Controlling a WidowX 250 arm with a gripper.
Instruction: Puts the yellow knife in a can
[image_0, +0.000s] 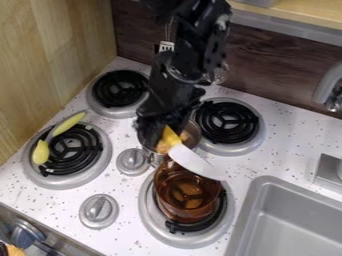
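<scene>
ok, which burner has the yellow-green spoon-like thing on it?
The leftmost burner in the camera view, beside the wooden side wall. The yellow-green spoon-like thing lies across its left side; none of the other three has one.

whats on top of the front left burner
A yellow-green, spoon-shaped utensil lies slantwise over the left side of the black coil, its thinner far end reaching toward the back burner. The bits of coil directly underneath it are covered and can't be seen.
</scene>
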